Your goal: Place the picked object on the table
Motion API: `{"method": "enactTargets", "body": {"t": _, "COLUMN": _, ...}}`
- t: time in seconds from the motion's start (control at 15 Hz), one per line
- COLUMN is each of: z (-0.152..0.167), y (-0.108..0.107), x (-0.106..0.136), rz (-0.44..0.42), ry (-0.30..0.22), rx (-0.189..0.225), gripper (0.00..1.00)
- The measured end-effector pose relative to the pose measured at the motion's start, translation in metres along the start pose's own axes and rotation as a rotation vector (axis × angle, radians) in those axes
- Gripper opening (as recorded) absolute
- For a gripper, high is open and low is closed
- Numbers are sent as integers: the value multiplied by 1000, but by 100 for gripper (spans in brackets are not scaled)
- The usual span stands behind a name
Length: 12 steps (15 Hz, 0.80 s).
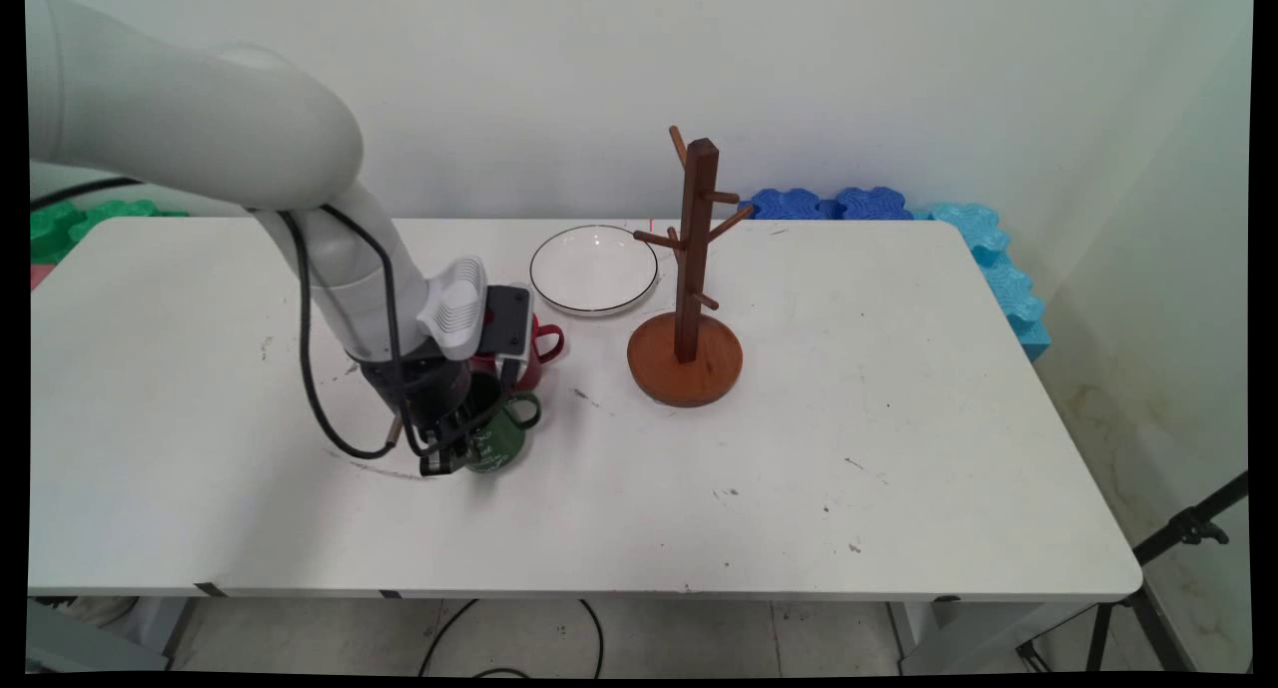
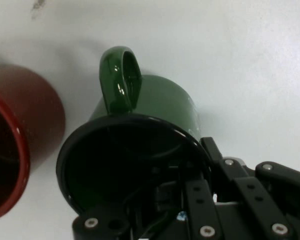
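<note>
My gripper (image 1: 461, 446) is down at a dark green mug (image 1: 502, 440) that stands on the white table (image 1: 799, 448), left of centre. In the hand view the green mug (image 2: 160, 102) fills the middle, handle pointing up, and its black rim runs between the two fingers of my gripper (image 2: 192, 172): one finger reaches inside the mug, the other sits outside its wall, closed on the wall. A red mug (image 1: 536, 352) stands just behind the green one, nearly touching it; the red mug (image 2: 25, 115) shows at the hand view's left edge.
A wooden mug tree (image 1: 696, 259) with bare pegs stands on a round base right of the mugs. A white plate (image 1: 593, 269) with a dark rim lies behind them. Blue foam blocks (image 1: 983, 239) line the table's far right edge, with green ones (image 1: 70, 219) at the far left.
</note>
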Motion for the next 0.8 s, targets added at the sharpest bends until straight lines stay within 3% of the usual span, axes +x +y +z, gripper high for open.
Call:
{"method": "enactTargets", "body": {"t": 0.27, "z": 11, "y": 0, "x": 5, "rz": -1, "ry": 0, "rx": -1, "gripper": 0}}
{"method": "enactTargets", "body": {"t": 0.33, "z": 12, "y": 0, "x": 6, "rz": -1, "ry": 2, "rx": -2, "gripper": 100}}
{"method": "enactTargets", "body": {"t": 0.8, "z": 14, "y": 1, "x": 15, "rz": 0, "ry": 42, "rx": -2, "gripper": 100}}
